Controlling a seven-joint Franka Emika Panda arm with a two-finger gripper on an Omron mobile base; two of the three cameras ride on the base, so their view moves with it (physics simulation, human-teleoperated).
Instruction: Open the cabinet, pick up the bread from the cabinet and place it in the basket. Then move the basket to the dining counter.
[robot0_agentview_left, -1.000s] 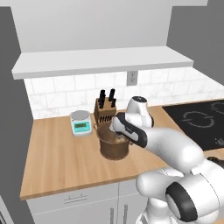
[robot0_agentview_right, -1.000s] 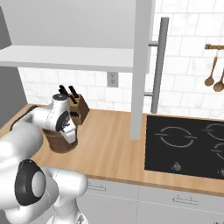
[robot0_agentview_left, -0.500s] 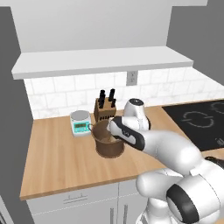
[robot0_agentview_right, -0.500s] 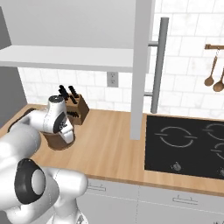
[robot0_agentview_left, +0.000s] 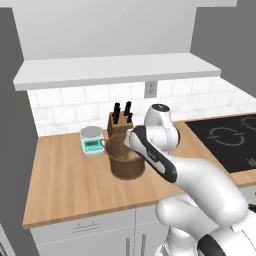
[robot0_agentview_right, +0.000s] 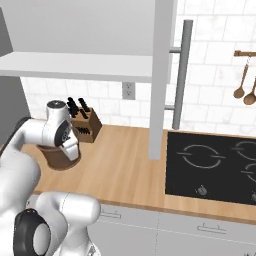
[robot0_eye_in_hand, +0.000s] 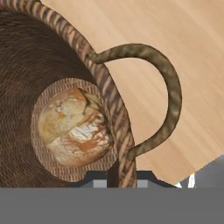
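The round brown woven basket (robot0_agentview_left: 124, 164) is held just above the wooden worktop in front of the knife block, also seen at the left (robot0_agentview_right: 54, 158). The bread (robot0_eye_in_hand: 73, 127), a round crusty loaf, lies on the basket's bottom. My gripper (robot0_eye_in_hand: 120, 177) reaches down over the basket's right rim, jaws shut on the woven wall (robot0_eye_in_hand: 114, 118) just beside a loop handle (robot0_eye_in_hand: 171, 89). In the left base view the gripper (robot0_agentview_left: 132, 146) sits at the rim. The cabinet (robot0_agentview_right: 162, 75) hangs above with one door swung open, its bar handle (robot0_agentview_right: 181, 75) facing out. The dining counter is out of view.
A knife block (robot0_agentview_left: 120, 122) and a small kitchen scale (robot0_agentview_left: 92, 140) stand behind the basket against the tiled wall. A black hob (robot0_agentview_right: 215, 165) lies to the right. Wooden spoons (robot0_agentview_right: 245, 85) hang on the wall. The open door edge juts over the worktop (robot0_agentview_left: 65, 185).
The jaws have closed from wide open onto the basket's rim. The hand has shifted slightly left with the basket; the base has not moved.
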